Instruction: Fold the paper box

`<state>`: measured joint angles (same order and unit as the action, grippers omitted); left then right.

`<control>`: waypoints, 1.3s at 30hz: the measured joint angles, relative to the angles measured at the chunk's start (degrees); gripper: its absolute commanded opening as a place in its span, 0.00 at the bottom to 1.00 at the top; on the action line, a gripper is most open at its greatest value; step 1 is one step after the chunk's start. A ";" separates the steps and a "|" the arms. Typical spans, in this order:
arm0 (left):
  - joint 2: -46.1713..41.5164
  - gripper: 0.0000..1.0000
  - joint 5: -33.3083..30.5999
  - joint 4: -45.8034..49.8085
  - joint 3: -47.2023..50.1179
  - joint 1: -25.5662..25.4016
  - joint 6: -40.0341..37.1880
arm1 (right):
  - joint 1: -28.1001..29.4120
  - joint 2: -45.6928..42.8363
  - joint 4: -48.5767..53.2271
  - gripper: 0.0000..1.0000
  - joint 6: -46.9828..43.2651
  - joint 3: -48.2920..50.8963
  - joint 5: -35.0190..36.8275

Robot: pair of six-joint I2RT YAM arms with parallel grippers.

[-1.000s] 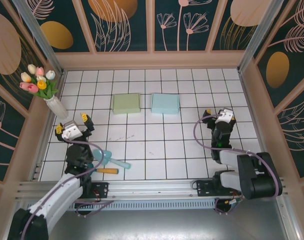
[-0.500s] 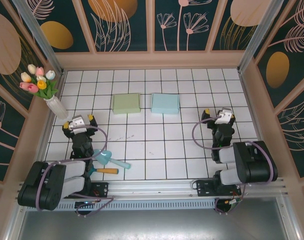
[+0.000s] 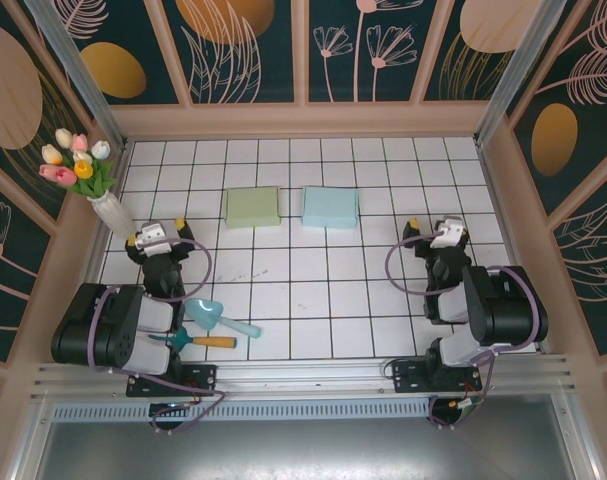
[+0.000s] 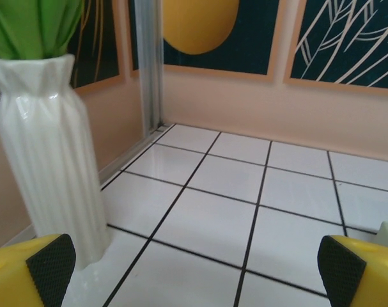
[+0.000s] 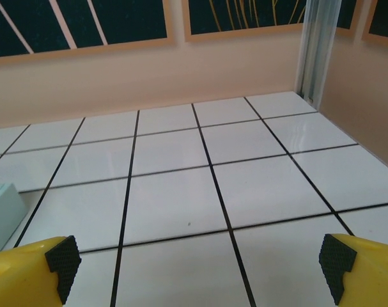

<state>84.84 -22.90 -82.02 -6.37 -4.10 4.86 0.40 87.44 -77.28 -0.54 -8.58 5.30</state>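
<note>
Pale green paper box [image 3: 252,207] lies flat on the white tiled table [image 3: 313,300], to the right of the white vase [image 3: 113,215] and near it. It is a low rectangular form with a plain, matte top face and softly rounded corners. The light blue paper box [image 3: 330,207] has the same shape and size. It sits just beside the green one on the side away from the vase, and the two do not touch.

Left gripper [image 3: 158,235]: positioned just beside the vase, on its near right side. Jaws are spread fully wide and hold nothing.

Right gripper [image 3: 439,226]: well apart from the vase, past the blue box. Jaws are likewise fully spread and hold nothing.

A teal scoop [image 3: 218,318] and an orange-handled tool [image 3: 205,341] lie nearer than the vase, toward the arm bases.
</note>
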 measured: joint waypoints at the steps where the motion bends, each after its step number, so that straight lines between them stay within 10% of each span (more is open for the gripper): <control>1: 1.25 0.99 0.15 -0.72 -0.33 0.17 0.02 | -0.11 0.15 0.92 0.99 0.42 -1.18 0.20; 39: 2.34 0.99 2.97 6.23 -5.11 0.81 0.39 | -0.70 0.37 4.90 0.99 1.29 -3.17 0.61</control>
<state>87.18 -19.92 -75.79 -11.49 -3.29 5.26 -0.30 87.81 -72.38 0.75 -11.75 5.91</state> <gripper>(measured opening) 0.988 0.990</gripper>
